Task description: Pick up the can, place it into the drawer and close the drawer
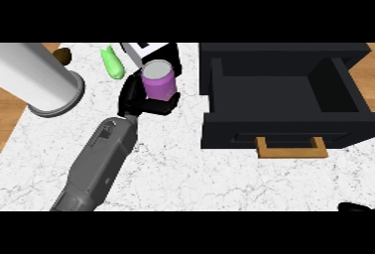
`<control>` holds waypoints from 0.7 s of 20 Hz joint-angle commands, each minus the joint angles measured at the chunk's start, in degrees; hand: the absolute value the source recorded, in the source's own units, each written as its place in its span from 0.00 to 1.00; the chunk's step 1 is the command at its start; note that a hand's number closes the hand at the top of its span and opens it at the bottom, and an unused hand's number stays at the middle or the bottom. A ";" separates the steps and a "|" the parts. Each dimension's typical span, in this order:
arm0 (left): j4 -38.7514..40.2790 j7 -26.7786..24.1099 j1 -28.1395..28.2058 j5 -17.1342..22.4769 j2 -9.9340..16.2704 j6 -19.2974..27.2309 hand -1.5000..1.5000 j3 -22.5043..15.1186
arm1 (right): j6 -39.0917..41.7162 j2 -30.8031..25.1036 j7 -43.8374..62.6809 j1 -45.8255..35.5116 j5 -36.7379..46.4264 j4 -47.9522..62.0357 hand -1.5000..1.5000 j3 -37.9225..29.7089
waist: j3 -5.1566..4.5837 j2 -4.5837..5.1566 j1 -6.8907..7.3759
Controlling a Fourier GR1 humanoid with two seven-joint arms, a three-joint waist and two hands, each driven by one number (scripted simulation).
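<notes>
Grey left forearm reaches up across the marble bench (183,178). Open black drawer (282,94) sits right of it. Left hand (143,99), fingers curled round the purple can (159,80), holds it just left of the drawer; swinging across low could knock it against the drawer wall

A white marble-patterned tabletop (190,178) with grey veins fills most of the view, with a strip of wood showing along its left side. At the upper left stands a large white cylinder (36,74) on a grey round base, with a small brown object (63,54) just beyond it. A green elongated item (113,63) lies near the tabletop's far edge, beside a white and black box (147,49).
</notes>
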 commanded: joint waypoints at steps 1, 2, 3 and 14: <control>-7.10 10.41 -4.65 0.01 0.30 1.44 1.00 -0.98 | 0.18 -1.52 -0.62 -2.18 -1.29 2.96 0.00 -2.14 | 0.02 -0.03 0.28; -9.05 11.50 -4.95 -0.13 -0.59 3.15 1.00 -1.05 | 0.43 -2.36 2.05 -1.01 -3.44 0.32 0.00 -3.77 | 0.01 -0.08 0.08; -7.39 11.73 -6.96 -0.29 -2.03 3.76 1.00 -0.81 | -0.47 -0.37 -1.12 -2.47 1.20 3.13 0.00 0.08 | -0.01 0.13 0.03; -12.78 27.61 -19.56 -2.82 -3.15 13.05 1.00 -4.78 | -0.04 0.99 0.40 0.90 0.32 -2.12 0.00 0.43 | 0.00 0.15 -0.63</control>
